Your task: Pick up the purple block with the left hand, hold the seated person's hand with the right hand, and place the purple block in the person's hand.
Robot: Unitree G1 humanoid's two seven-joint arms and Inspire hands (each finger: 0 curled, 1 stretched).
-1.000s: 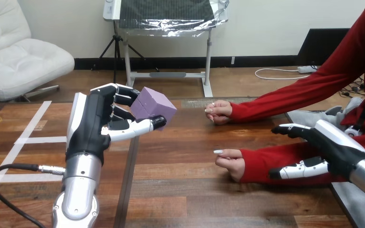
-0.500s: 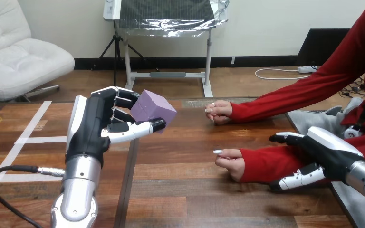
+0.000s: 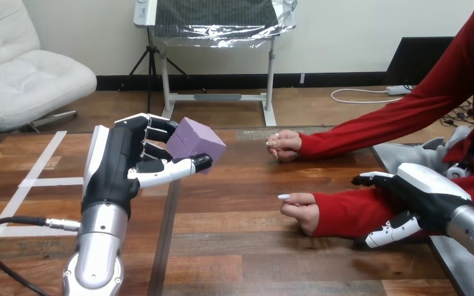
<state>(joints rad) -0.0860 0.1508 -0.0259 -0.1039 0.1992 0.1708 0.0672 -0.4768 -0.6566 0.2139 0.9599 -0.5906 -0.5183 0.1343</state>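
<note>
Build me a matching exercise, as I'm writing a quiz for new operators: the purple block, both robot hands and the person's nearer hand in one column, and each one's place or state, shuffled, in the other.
Column one
1. purple block
2. left robot hand
3. right robot hand
4. person's nearer hand

Column two
A. resting on the table, loosely closed
B. open, over the person's red-sleeved forearm
C. lifted, pinched between fingers and thumb
D. curled round the block

Pairs: 1-C, 2-D, 3-B, 4-A
</note>
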